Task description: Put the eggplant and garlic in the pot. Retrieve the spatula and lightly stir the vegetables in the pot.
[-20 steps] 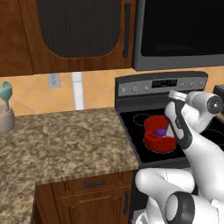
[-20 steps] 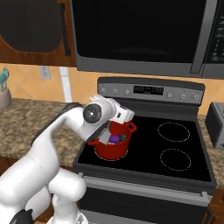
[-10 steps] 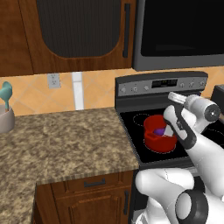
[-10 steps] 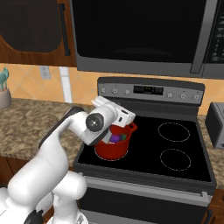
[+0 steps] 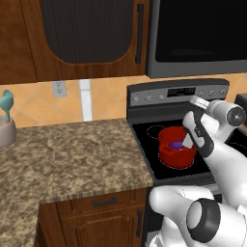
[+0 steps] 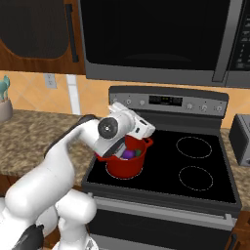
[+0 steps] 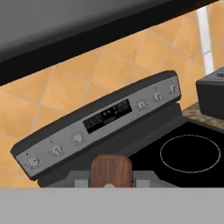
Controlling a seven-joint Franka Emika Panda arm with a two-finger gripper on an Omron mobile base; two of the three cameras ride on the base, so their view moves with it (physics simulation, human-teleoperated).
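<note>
The gripper [image 7: 111,180] clamps the brown wooden handle of the grey-bladed spatula [image 5: 187,141], its blade dipped into the round red pot [image 5: 176,153] on the black stovetop's [image 6: 195,188] front-left burner. Inside lies the purple eggplant [image 6: 128,154]. Beyond the pot, the right burners lie bare.

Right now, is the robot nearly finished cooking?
Nearly. The eggplant already lies inside the red pot on the stove; the garlic is not clear to see. The gripper holds the spatula by its wooden handle, with the grey blade down in the pot. Only the gentle stirring looks left.
</note>
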